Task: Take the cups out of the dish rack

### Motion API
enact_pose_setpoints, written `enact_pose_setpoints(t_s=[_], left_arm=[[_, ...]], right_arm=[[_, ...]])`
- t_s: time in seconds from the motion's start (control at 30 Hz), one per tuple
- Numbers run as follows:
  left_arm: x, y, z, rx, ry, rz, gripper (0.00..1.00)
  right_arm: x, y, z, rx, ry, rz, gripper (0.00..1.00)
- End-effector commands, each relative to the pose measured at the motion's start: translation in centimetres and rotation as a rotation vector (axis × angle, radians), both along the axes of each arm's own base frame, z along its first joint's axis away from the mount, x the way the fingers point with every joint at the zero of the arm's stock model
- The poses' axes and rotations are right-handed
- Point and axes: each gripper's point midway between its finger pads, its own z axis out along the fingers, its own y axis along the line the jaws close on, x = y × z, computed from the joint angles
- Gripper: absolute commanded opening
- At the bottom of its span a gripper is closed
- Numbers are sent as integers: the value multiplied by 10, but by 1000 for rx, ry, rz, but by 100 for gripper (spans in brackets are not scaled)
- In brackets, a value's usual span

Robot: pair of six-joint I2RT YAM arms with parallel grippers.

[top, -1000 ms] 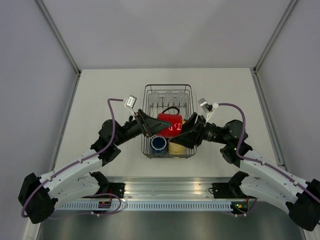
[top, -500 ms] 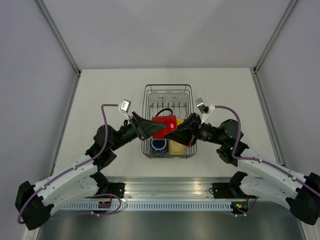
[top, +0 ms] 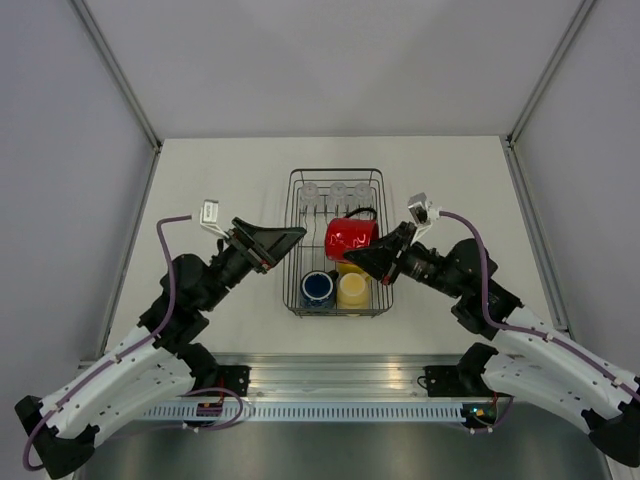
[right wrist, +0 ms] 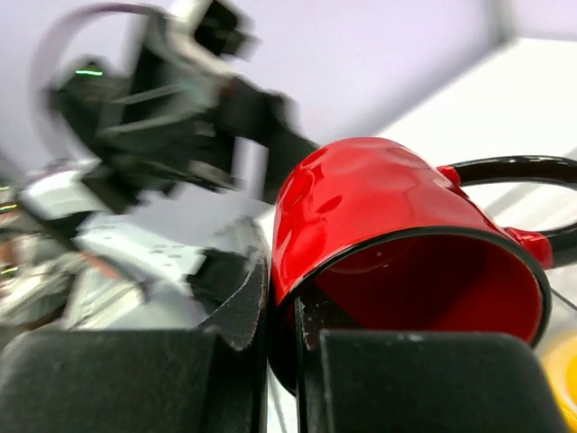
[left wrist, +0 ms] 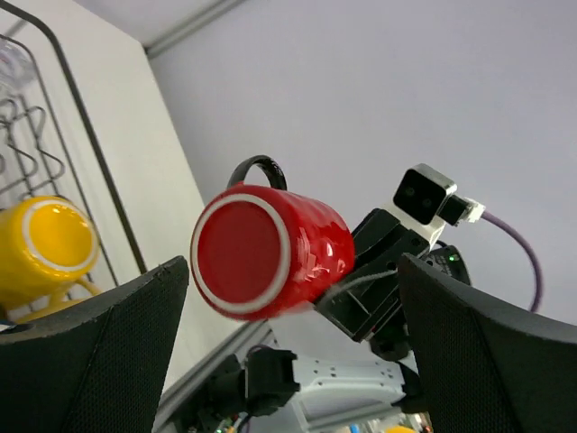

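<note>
Precariously, the right gripper (top: 360, 260) is clamped on just the rim of the red mug (top: 350, 238), hung sideways above the dish rack (top: 335, 170), the left gripper (top: 288, 243) spread wide nearby, so the mug could swivel loose and drop onto the yellow mug (top: 352, 290).

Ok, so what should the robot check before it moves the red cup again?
1. Right jaws pinch the red mug by its rim: ok.
2. Red mug is up in the air above the dish rack, not resting on its wires: ok.
3. Left jaws are open, empty and off to the rack's left side: ok.
4. Grip is tight enough that the mug won't slip: cannot tell.
5. Rack is emptied: not ok. The blue mug, yellow mug and glasses are inside.
</note>
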Motion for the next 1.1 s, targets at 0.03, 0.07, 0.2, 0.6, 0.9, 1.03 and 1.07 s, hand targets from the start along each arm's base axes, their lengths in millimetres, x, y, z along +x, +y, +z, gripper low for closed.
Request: enact_pose_setpoints(t_s=[0.03, 0.07, 0.2, 0.6, 0.9, 1.03, 1.07], left_arm=[[13, 31, 6, 200, -52, 175, 100], [13, 32, 9, 234, -67, 176, 100], [10, 35, 13, 416, -123, 152, 100], [-9, 69, -19, 828, -171, 90, 100], [-22, 91, -33, 932, -194, 80, 100], [-21, 95, -39, 958, -204, 87, 100], [-21, 96, -42, 969, -200, 89, 100]], right_arm=[[55, -38, 4, -206, -27, -366, 0], [70, -51, -9, -309, 25, -470, 0], [96, -77, -30, -552, 58, -629, 0], [186, -137, -80, -958, 260, -743, 0], [242, -171, -160, -1206, 458, -690, 0], [259, -174, -186, -1243, 507, -653, 0], [261, -175, -190, -1243, 517, -647, 1]])
